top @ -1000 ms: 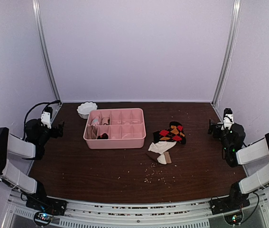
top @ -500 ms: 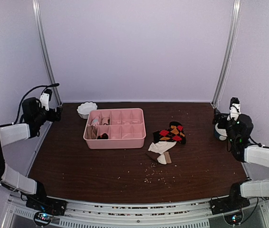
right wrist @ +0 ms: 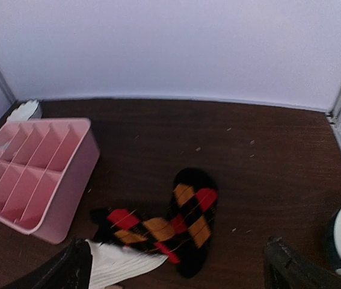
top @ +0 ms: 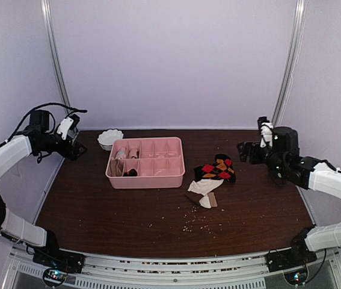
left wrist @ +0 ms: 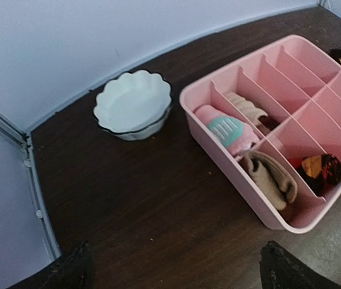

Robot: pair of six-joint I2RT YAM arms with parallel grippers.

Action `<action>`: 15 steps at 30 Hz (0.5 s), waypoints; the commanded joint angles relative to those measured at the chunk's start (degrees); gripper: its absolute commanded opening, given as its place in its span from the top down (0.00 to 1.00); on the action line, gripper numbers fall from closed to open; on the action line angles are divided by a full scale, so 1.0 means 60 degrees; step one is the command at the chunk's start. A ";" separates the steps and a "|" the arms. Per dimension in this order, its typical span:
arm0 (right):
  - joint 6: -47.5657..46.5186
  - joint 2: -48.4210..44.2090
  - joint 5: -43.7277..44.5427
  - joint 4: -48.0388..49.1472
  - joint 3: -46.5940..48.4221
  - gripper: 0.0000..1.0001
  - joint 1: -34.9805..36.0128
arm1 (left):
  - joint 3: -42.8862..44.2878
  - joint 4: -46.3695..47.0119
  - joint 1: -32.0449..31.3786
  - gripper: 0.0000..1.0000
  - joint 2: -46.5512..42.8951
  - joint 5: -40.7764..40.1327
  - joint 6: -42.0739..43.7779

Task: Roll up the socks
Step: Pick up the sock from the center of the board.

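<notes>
Now the left hand (top: 76, 150) and right hand (top: 244, 151) are held open, empty; the socks (top: 214, 172) are piled right of middle, so two might be grabbed together.

left arm (top: 11, 152) aloft, left fingers (left wrist: 73, 271) spread | right arm (top: 334, 180) aloft, right fingers (right wrist: 291, 270) spread

I find no text, label, brand, number or sign that I can read in any of my views.
</notes>
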 commanded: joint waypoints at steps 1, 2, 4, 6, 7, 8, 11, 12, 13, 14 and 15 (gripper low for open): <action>0.0457 0.1041 0.0736 -0.1378 0.0066 0.00 0.2304 | 0.0290 -0.1696 -0.0551 0.02 0.0152 0.0508 0.1056; 0.0654 0.1347 0.0812 -0.1311 0.0046 0.02 0.2849 | 0.0306 -0.1859 -0.0650 0.02 0.0142 0.0523 0.1130; 0.1083 0.2086 0.0967 -0.1219 0.0151 0.05 0.3751 | 0.0349 -0.2055 -0.0777 0.02 0.0119 0.0617 0.1190; 0.1470 0.2903 0.1002 -0.1320 0.0449 0.10 0.4462 | 0.0410 -0.2234 -0.0815 0.02 0.0110 0.0712 0.1217; 0.1655 0.3321 0.1010 -0.1466 0.0676 0.13 0.4745 | 0.0442 -0.2319 -0.0831 0.02 0.0109 0.0755 0.1229; 0.1922 0.3911 0.0929 -0.1602 0.1023 0.16 0.4952 | 0.0466 -0.2398 -0.0818 0.02 0.0109 0.0792 0.1235; 0.2430 0.4947 0.0546 -0.1715 0.1566 0.24 0.5300 | 0.0423 -0.2568 -0.0832 0.02 0.0084 0.0871 0.1270; 0.2559 0.5171 0.0479 -0.1697 0.1689 0.26 0.5359 | 0.0384 -0.2617 -0.0835 0.02 0.0073 0.0902 0.1281; 0.2696 0.5349 0.0441 -0.1664 0.1774 0.27 0.5393 | 0.0365 -0.2666 -0.0834 0.02 0.0059 0.0935 0.1303; 0.2792 0.5529 0.0420 -0.1647 0.1843 0.28 0.5401 | 0.0317 -0.2701 -0.0837 0.02 0.0041 0.0950 0.1317; 0.2853 0.5629 0.0425 -0.1623 0.1912 0.29 0.5410 | 0.0264 -0.2725 -0.0827 0.02 0.0006 0.0996 0.1326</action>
